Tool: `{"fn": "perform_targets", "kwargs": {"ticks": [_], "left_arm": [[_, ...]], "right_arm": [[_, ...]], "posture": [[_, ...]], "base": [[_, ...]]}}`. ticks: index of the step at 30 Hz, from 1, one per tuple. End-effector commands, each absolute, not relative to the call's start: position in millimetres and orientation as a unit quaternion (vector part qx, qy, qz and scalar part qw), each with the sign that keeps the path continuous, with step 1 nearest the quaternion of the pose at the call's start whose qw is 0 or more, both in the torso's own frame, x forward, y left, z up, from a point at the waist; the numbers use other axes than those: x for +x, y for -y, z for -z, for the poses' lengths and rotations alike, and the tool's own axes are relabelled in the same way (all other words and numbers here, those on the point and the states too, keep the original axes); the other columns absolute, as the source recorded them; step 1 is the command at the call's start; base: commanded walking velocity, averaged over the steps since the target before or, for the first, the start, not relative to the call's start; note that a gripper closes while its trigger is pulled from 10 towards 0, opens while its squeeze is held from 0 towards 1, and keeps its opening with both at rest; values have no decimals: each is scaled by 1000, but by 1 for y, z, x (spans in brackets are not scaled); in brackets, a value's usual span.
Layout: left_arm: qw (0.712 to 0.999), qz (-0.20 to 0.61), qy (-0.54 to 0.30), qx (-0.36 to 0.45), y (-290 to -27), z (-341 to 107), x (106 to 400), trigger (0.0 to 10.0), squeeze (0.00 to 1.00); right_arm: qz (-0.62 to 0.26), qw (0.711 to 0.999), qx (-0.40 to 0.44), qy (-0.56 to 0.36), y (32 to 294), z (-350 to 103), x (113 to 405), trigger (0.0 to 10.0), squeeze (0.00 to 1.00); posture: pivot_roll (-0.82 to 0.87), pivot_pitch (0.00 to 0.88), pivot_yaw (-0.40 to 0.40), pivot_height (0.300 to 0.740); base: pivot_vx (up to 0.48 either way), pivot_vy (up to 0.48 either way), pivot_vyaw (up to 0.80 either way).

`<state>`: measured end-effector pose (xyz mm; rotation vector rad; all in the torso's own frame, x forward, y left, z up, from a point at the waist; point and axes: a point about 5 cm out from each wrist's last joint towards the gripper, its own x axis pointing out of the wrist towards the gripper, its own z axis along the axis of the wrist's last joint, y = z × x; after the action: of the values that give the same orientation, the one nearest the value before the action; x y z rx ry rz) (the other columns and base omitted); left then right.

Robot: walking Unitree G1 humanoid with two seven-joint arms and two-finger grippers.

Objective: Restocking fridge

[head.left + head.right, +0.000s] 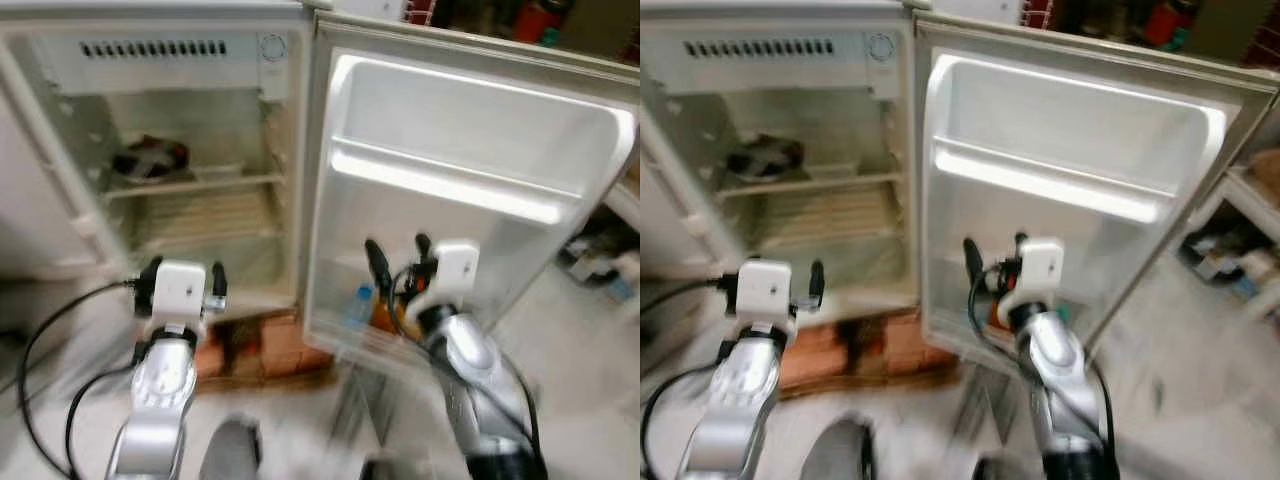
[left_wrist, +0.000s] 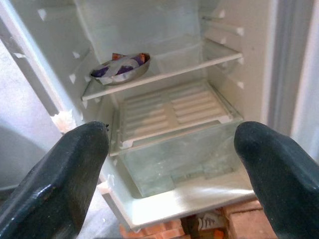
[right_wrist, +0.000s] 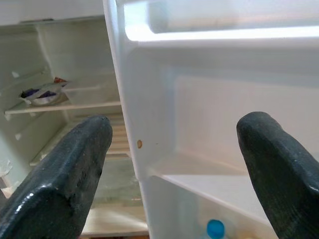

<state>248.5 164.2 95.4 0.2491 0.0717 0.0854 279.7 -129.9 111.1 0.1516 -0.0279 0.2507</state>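
Note:
The small white fridge (image 1: 200, 190) stands open, its door (image 1: 470, 150) swung out to the right. On its upper shelf rests a metal bowl (image 2: 119, 69) with a purple and orange packet in it. In the door's lowest shelf stand a blue-capped bottle (image 1: 362, 300) and an orange item (image 1: 385, 315) beside it. My left gripper (image 1: 184, 270) hangs open before the main compartment, level with the clear crisper drawer (image 2: 179, 159), holding nothing. My right gripper (image 1: 399, 258) is open in front of the door's lower shelf, just above the bottle (image 3: 215, 228), and is empty.
The fridge sits on red bricks (image 1: 260, 350). A black cable (image 1: 40, 340) loops over the floor at the left. Clutter (image 1: 600, 260) lies on the floor to the right of the door. The eye views are blurred.

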Motion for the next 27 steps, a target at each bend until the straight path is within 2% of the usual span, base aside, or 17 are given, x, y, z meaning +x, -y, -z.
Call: {"fn": "perform_targets", "kwargs": {"ticks": [1,16,27], "left_arm": [[990,-37,-26,131,-164,-100,252,10000,0],[992,-18,-19,125,-162,-102,252,10000,0],[992,-12,-23,125,-161,-101,252,10000,0]], "right_arm": [[-119,990,76,28,132,-118,283,10000,0],[-124,988,82,30,129,-116,284,10000,0],[-130,986,96,39,126,-121,285,10000,0]], "posture": [[124,0,-53,740],[125,0,-53,740],[120,0,-53,740]], "base": [[0,0,0],[0,0,0],[0,-454,0]]}}
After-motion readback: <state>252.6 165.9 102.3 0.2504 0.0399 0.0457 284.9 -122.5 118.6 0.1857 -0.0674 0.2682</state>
